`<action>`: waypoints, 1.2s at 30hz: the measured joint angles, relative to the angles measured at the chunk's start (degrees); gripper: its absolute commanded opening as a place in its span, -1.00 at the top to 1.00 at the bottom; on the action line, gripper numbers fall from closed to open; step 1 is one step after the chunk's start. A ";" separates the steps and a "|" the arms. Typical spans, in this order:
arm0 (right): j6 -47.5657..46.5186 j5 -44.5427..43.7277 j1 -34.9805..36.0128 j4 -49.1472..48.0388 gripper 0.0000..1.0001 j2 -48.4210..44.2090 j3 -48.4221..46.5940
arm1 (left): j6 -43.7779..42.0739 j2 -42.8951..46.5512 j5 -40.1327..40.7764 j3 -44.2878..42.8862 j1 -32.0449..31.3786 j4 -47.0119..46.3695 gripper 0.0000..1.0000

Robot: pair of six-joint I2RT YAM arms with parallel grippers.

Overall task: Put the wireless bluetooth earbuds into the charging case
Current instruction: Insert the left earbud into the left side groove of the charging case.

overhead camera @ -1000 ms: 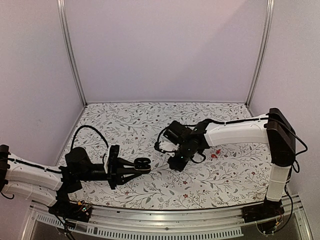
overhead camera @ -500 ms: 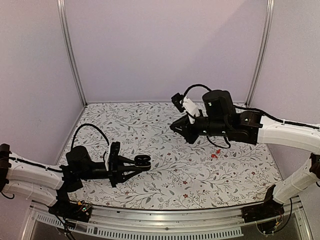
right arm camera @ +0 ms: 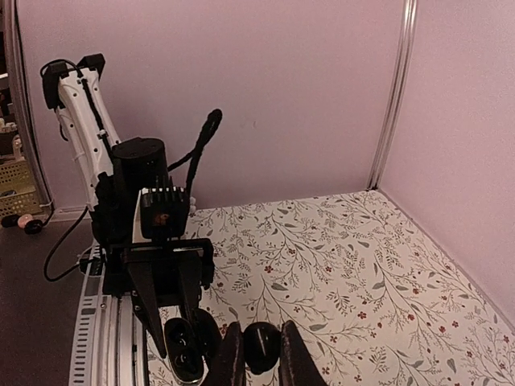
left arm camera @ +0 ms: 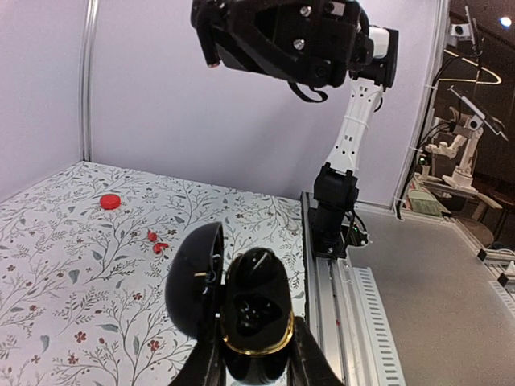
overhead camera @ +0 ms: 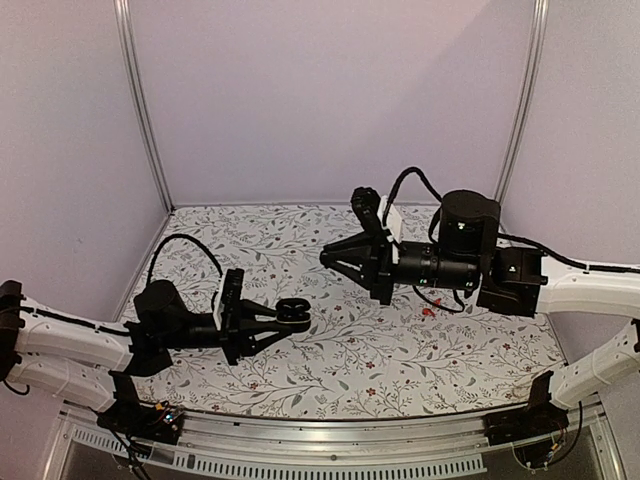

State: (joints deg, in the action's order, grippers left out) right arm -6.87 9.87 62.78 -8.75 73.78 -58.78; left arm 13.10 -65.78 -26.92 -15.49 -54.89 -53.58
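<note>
Top external: left tool and right tool raised.

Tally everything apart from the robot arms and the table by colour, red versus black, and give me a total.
Red: 3, two earbuds and one round disc
Black: 2, the open charging case and a small rounded piece
Total: 5

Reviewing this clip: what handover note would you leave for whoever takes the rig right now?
Left gripper: shut on the open charging case, held above the table.
Right gripper: shut on what looks like a dark earbud, in the air near the case.
Two red earbuds lie on the table.
Done: case open, one bud gripped. Left: seat the buds; case contents unclear.
</note>
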 measured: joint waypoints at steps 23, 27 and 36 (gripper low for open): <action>-5.46 4.63 8.20 -8.44 0.79 5.27 1.86 | -1.16 -2.78 -4.39 -2.36 0.04 -2.16 1.00; -6.12 3.96 9.68 -8.59 0.78 5.35 1.86 | -4.15 -1.95 -4.07 -2.36 0.04 -1.03 1.00; -6.91 3.32 11.80 -8.41 0.78 3.34 1.86 | -14.16 2.34 0.09 -2.36 -1.86 5.29 1.00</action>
State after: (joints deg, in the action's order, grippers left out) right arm -13.78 13.19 74.59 -17.17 77.12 -56.93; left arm -1.06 -63.44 -26.83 -17.85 -56.75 -48.29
